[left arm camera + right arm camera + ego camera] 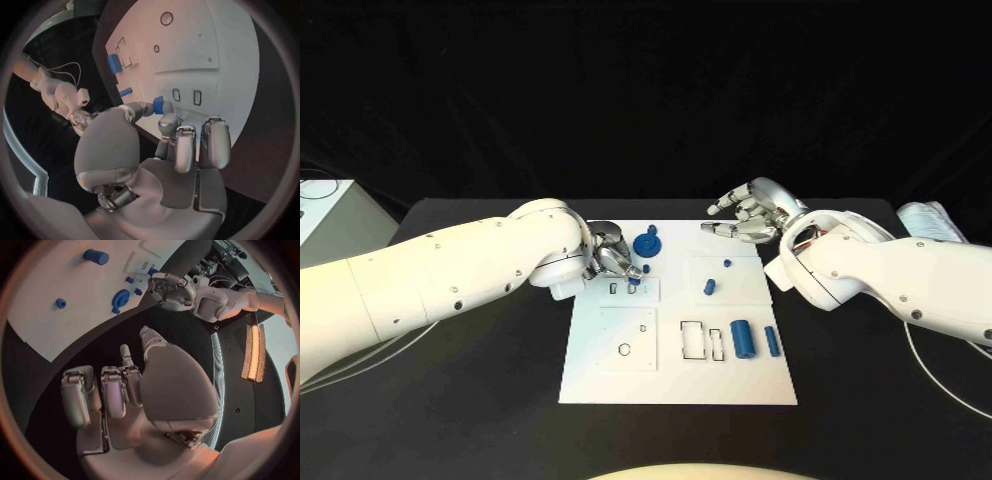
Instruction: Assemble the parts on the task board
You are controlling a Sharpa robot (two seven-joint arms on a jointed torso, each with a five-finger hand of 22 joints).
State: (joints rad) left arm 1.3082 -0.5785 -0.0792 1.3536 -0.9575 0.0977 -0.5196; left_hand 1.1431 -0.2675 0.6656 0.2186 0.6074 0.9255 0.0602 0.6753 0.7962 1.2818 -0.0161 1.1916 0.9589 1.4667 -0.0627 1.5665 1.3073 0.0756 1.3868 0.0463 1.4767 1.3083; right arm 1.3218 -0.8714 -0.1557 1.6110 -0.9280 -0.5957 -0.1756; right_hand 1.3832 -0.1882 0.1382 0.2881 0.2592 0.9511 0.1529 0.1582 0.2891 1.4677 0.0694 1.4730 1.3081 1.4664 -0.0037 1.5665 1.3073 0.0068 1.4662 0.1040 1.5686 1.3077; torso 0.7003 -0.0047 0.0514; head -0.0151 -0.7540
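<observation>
Your work surface is a black table (473, 400), and the room behind it is dark. A pale grey box (336, 215) stands on the table's edge beyond your left arm, and a white bundle (930, 220) lies beyond your right arm. Thin cables (935, 365) trail beneath both arms.

The white board (678, 385) lies flat between your two hands. On or above it you can count seven blue pieces in the head view: one gear-shaped piece (646, 243) just beside your left hand, one small peg next to it, one small peg (727, 264) and one small block (708, 287) toward your right hand, one thick cylinder (743, 339) and one thin bar (770, 339) side by side on the near part of the board, away from both hands, and one small piece (159, 105) at your left fingertips. The board also carries several outlined slots (692, 338) next to the cylinder and two small rectangular slots (186, 96) just ahead of your left fingers.

Your left hand (609, 262) is at the board's edge, pinching that small blue piece between thumb and a finger well above the board; the other fingers are curled beside it.

Your right hand (747, 215) hovers at the board's far corner, off the pieces. It holds nothing; its fingers are bent but apart.
</observation>
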